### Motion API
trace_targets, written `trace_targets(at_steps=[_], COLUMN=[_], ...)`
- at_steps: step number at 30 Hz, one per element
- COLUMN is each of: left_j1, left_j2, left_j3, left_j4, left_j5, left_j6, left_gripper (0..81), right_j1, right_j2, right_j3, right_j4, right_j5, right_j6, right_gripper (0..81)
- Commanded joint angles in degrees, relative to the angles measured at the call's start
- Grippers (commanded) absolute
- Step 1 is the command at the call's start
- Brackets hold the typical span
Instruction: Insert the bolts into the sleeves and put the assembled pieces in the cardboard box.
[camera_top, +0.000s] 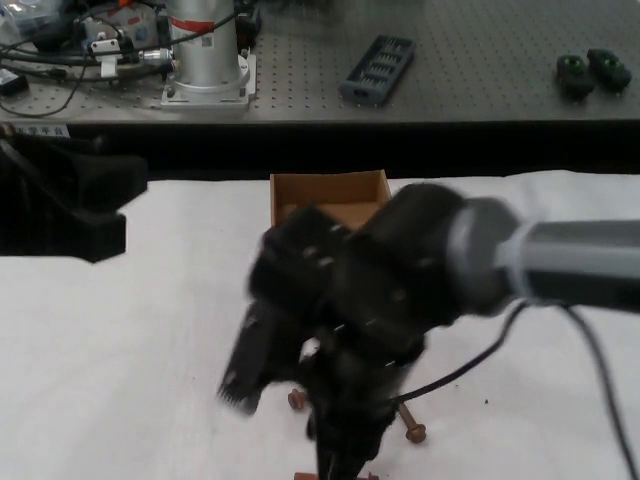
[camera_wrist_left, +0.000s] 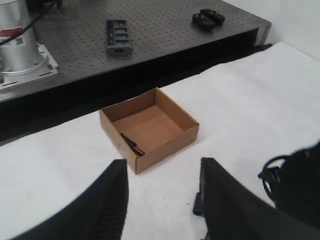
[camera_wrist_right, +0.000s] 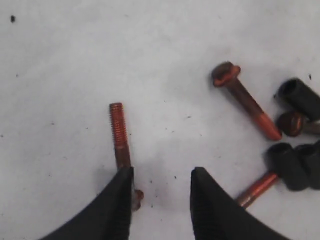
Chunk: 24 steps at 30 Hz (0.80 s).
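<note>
Open and empty, the right gripper (camera_wrist_right: 161, 175) hovers over the white cloth (camera_wrist_right: 60, 60) with a bolt (camera_wrist_right: 119, 132) lying against, perhaps under, one finger rather than between both, so closing could flick it away.

A white sheet (camera_top: 120, 340) is covering the surface, while behind it a perforated metal board (camera_top: 480, 90) is carrying a silver cylinder (camera_top: 205, 45) on a base plate, a dark slotted holder (camera_top: 378, 68), two dark objects with green spots (camera_top: 592, 72) and a tangle of cables (camera_top: 50, 50).
</note>
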Motion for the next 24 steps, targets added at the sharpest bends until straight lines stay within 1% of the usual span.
trace_targets(at_steps=[1,3,6,9,12,14,17,22,24], left_j1=[-0.2,-0.5,-2.9,-7.9,-13.6,-17.2,-21.0,-25.0,-26.3], left_j2=[2.6,5.4,10.1,15.4,20.9,24.9,29.7,34.9,35.9], left_j3=[-0.7,-0.7,-0.7,-0.7,-0.7,-0.7,-0.7,-0.7,-0.7], left_j4=[1.8,4.3,7.9,9.9,10.4,10.4,10.6,10.6,10.6], left_j5=[5.2,7.6,9.2,9.6,9.3,9.3,8.9,8.7,6.5], left_j6=[4.1,7.1,11.4,17.2,25.1,29.4,30.9,34.4,35.3], left_gripper=[34.2,34.2,34.2,34.2,34.2,34.2,34.2,34.2,34.7], right_j1=[-0.9,-3.4,-7.9,-11.7,-14.3,-15.3,-15.8,-15.8,-15.8], right_j2=[-1.7,-4.5,-10.2,-16.7,-23.2,-26.4,-30.2,-34.1,-34.8], right_j3=[0.6,3.2,6.5,9.7,12.5,14.5,17.2,22.6,24.8], right_j4=[-0.7,-2.2,-4.9,-8.7,-11.8,-13.0,-13.8,-14.2,-14.5], right_j5=[-1.5,-1.3,-1.8,-2.9,-3.7,-3.7,-3.7,-5.1,-5.7], right_j6=[2.1,3.6,8.0,10.4,11.1,11.1,11.9,16.3,17.1], right_gripper=[27.5,27.5,27.5,27.5,27.5,27.5,27.5,27.5,27.5])
